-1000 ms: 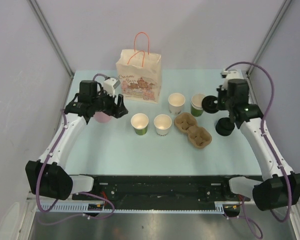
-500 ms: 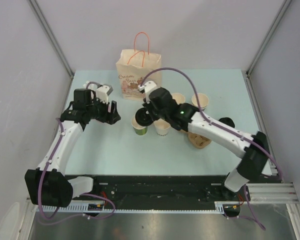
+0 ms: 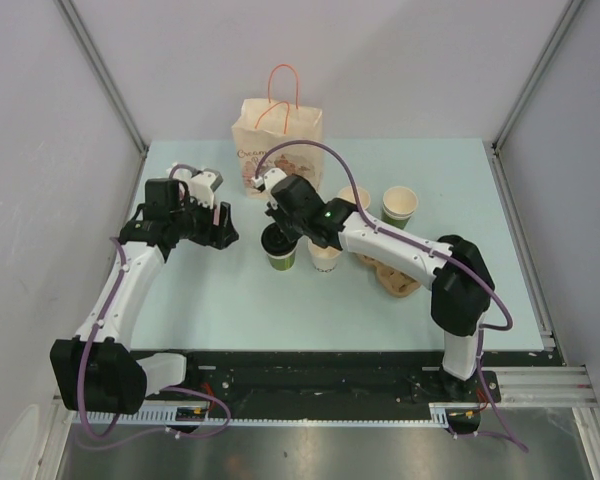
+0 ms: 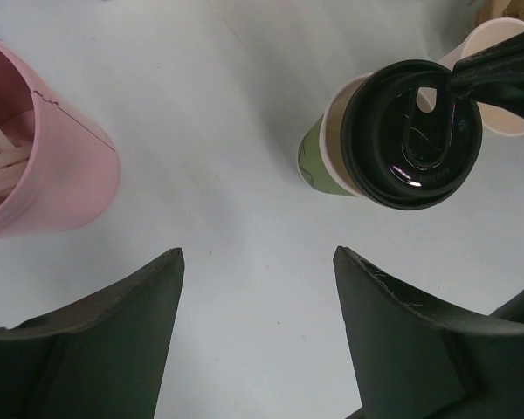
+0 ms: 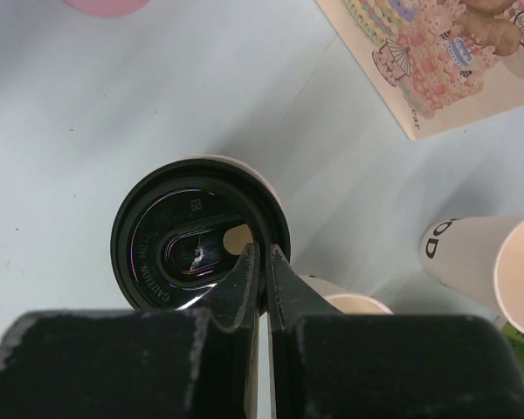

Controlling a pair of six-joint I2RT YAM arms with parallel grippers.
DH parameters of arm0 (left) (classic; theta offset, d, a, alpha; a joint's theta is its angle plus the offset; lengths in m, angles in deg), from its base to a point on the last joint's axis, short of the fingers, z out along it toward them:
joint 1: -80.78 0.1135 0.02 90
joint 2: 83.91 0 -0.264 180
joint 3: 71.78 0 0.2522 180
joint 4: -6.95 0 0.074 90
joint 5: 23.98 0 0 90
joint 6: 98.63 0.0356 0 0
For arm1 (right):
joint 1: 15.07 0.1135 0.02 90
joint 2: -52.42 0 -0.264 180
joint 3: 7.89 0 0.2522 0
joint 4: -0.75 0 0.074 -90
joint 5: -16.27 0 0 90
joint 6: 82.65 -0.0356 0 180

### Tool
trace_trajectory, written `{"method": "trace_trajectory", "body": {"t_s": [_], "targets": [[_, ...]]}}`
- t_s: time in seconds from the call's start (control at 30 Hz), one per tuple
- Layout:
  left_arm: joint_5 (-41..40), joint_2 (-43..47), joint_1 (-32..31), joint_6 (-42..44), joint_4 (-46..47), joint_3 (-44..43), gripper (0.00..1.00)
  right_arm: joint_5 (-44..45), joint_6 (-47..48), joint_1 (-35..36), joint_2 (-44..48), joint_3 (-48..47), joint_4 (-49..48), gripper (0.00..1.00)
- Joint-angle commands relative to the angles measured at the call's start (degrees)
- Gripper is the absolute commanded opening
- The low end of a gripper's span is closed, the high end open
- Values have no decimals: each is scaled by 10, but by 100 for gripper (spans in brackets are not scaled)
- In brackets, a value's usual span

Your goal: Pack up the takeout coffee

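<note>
Just left of centre in the overhead view, the right gripper (image 5: 264, 257) pinches the rim of a black lid (image 5: 157, 253) held over the green cup (image 4: 313, 161). The left gripper (image 4: 258, 255) gapes empty beside a pink cup (image 4: 61, 175).

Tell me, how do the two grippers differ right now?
The left gripper is open and empty; the right gripper is shut on the rim of a black lid. The left gripper hangs near a pink cup; the right gripper holds its lid over a green cup. Both are black, with two fingers.
</note>
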Motion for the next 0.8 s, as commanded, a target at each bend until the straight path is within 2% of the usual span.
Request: {"method": "trace_trajectory", "body": {"t_s": [0.0,0.5,0.77], "targets": [[15,-1,6,35,7,1,75,-25,-10,-10,12,8,-31,0],[19,-7,6,31,7,-4,75,-41,-9,-17,-26,4,-41,0],[34,-9,5,15,7,-8,74,-31,-6,-19,-5,5,-27,0]]}}
